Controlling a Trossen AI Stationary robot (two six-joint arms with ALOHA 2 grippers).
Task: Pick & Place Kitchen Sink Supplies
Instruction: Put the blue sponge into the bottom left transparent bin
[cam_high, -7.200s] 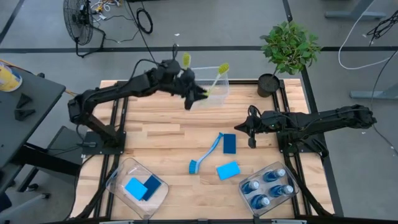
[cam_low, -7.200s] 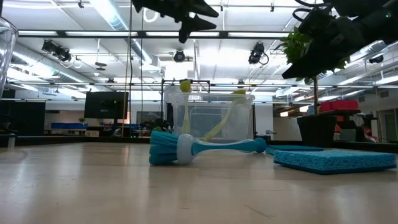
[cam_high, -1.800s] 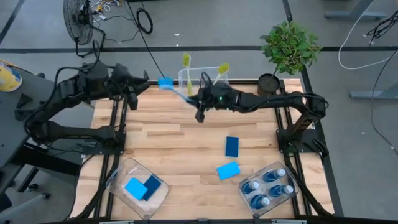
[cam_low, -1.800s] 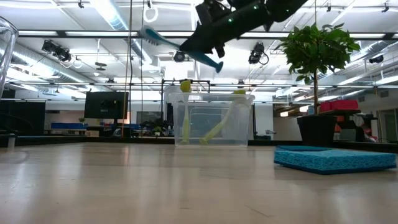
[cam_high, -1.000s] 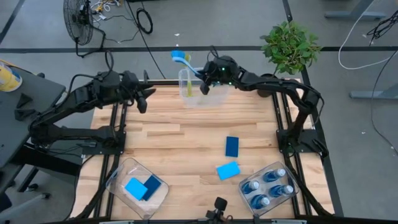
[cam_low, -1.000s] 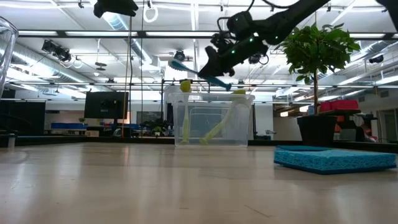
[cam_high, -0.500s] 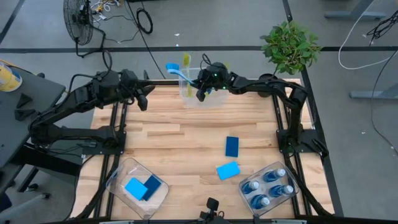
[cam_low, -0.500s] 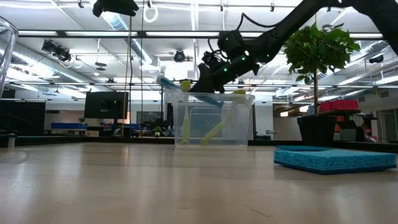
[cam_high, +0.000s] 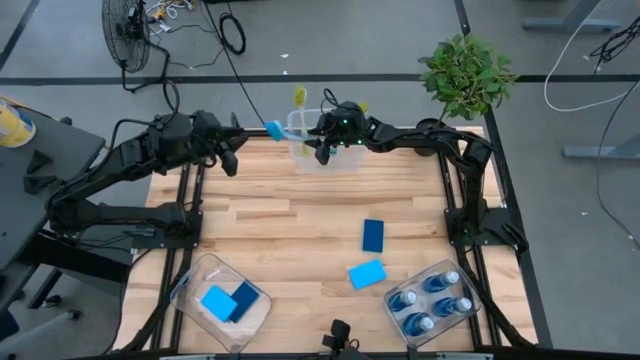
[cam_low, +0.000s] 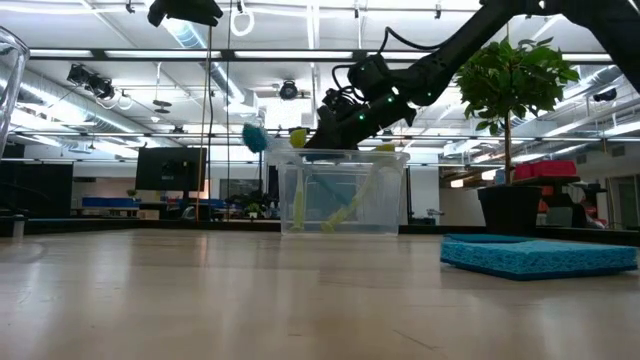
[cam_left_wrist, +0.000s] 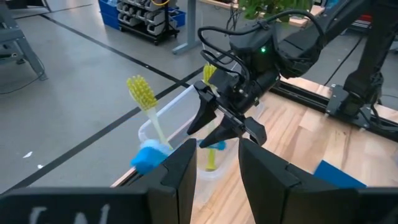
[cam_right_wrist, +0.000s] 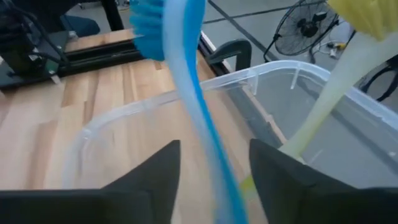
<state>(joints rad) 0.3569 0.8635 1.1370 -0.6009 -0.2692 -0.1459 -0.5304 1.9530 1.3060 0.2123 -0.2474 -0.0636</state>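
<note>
Item: long-handled blue dish brush (cam_high: 283, 131), handle down in the clear plastic bin (cam_high: 346, 160) at far centre, bristle head sticking out over the bin's left rim. Two yellow-green dish brushes (cam_high: 299, 98) already stand inside.

R gripper (cam_high: 322, 146): over the bin; we see its fingers spread, brush handle passing between them, no squeeze visible.

L gripper (cam_high: 226, 158): waits at far left; fingers narrow, empty.

Step, we judge: release of third brush. Next calls for lifting R clear w/o snagging, then the two flat blue sponges (cam_high: 369, 254) mid-table.

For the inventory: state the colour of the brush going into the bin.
Blue, clearest in the right wrist view.
</note>
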